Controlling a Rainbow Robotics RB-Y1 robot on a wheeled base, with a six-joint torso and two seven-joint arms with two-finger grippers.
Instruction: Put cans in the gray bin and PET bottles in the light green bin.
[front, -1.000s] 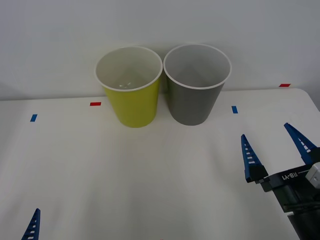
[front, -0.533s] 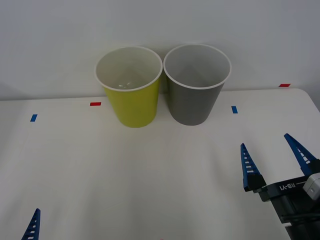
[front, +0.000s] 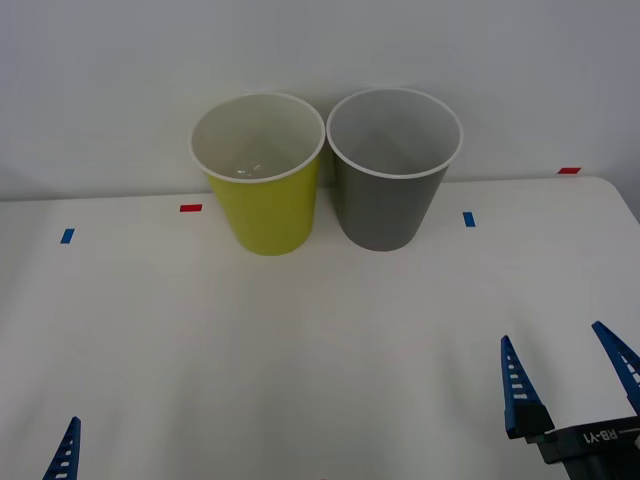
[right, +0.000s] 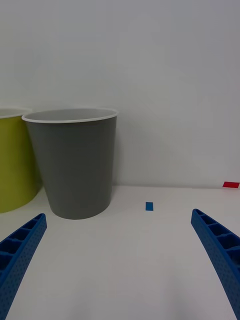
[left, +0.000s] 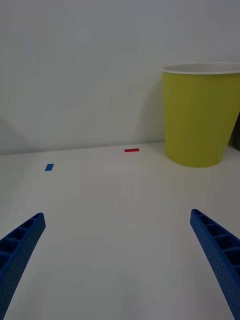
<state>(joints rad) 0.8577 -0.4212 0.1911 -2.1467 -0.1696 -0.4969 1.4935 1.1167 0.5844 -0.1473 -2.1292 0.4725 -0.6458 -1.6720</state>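
Note:
The light green bin and the gray bin stand upright and side by side at the back of the white table. Something clear and glinting, seemingly a PET bottle, lies on the green bin's floor, only partly visible. Cans are out of view. Near the table's front right, my right gripper is open and holds nothing. Its wrist view faces the gray bin. My left gripper is open and idle at the front left, with the light green bin ahead of it.
Small blue tape marks and red tape marks lie on the table. A plain white wall rises right behind the bins. Bare tabletop spreads between the bins and both grippers.
My right gripper has drawn back from the bins toward the table's front edge, staying open. The left gripper and both bins have not moved.

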